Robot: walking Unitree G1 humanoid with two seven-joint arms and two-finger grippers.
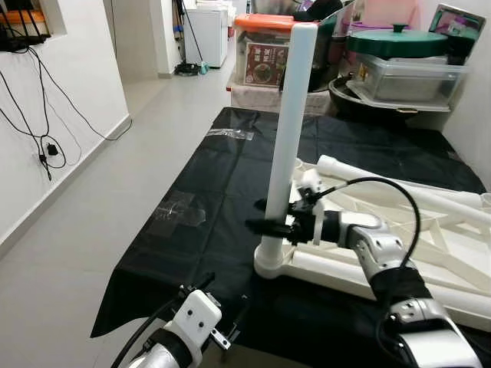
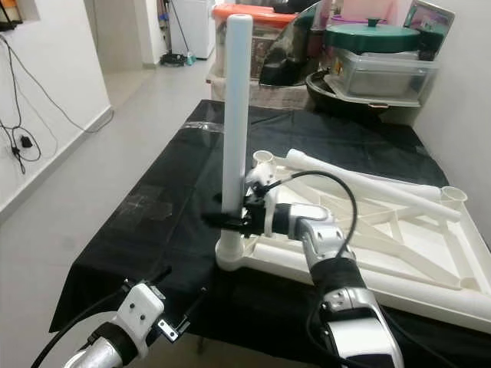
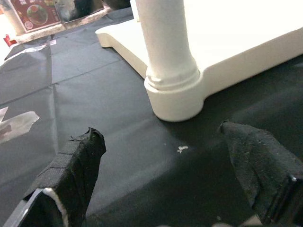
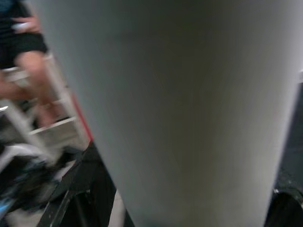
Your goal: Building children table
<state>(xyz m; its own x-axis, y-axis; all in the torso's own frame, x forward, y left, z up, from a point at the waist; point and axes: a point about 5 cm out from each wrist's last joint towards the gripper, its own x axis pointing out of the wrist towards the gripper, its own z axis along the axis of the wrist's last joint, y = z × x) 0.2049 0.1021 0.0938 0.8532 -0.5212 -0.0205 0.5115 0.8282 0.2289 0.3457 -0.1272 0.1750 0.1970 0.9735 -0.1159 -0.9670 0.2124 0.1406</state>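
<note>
Nearest us, left pincer [image 1: 201,313] hangs open, idle. Right pincer [image 1: 270,225] grips the upright leg [image 1: 290,138] seated in the upturned tabletop [image 1: 460,253]'s corner socket; loose legs [image 1: 399,188] remain, we judge.

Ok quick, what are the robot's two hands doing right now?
Left gripper: open, holding nothing, low by the base of the leg.
Right gripper: closed on the upright leg.

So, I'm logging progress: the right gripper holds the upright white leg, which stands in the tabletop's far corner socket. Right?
Not quite. The right gripper does hold the upright white leg, but it stands in the near corner socket of the tabletop, as the left eye view shows.
</note>
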